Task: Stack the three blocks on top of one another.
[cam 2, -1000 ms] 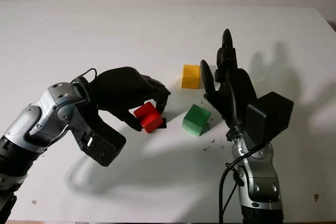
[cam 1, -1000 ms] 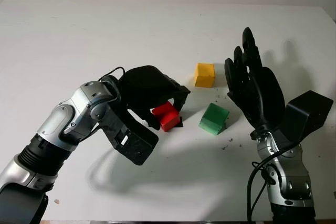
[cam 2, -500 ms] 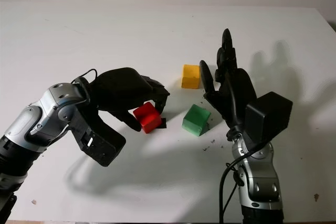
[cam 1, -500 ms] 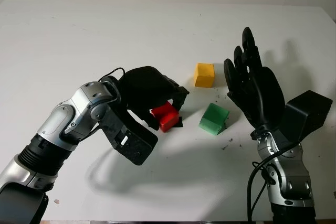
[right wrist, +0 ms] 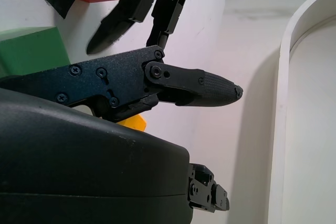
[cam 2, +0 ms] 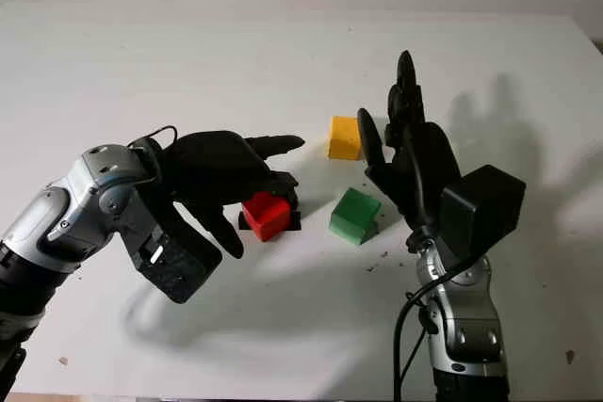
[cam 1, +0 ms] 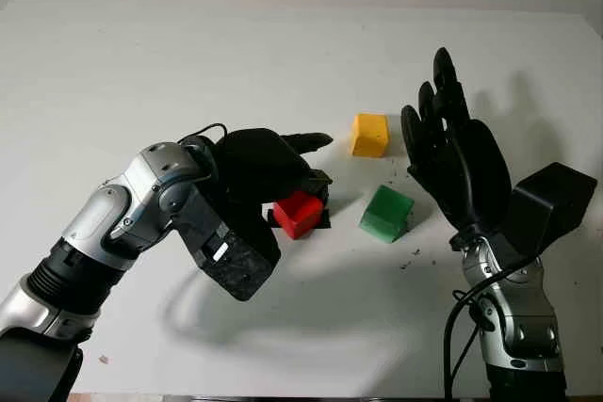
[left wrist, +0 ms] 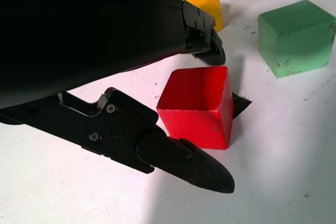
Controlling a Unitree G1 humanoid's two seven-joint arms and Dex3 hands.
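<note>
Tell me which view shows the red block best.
The left wrist view: the red block sits close up on the table, with its top and two sides showing, beside the open left robot hand. Both eye views show it farther off; the right wrist view catches one corner.

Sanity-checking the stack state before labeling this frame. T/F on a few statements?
1. The red block sits on the table, not stacked. True.
2. The green block is on top of the yellow block. False: both sit apart on the table.
3. The right hand holds the green block. False: it is open, raised beside it.
4. The left hand is right at the red block, fingers not closed on it. True.
</note>
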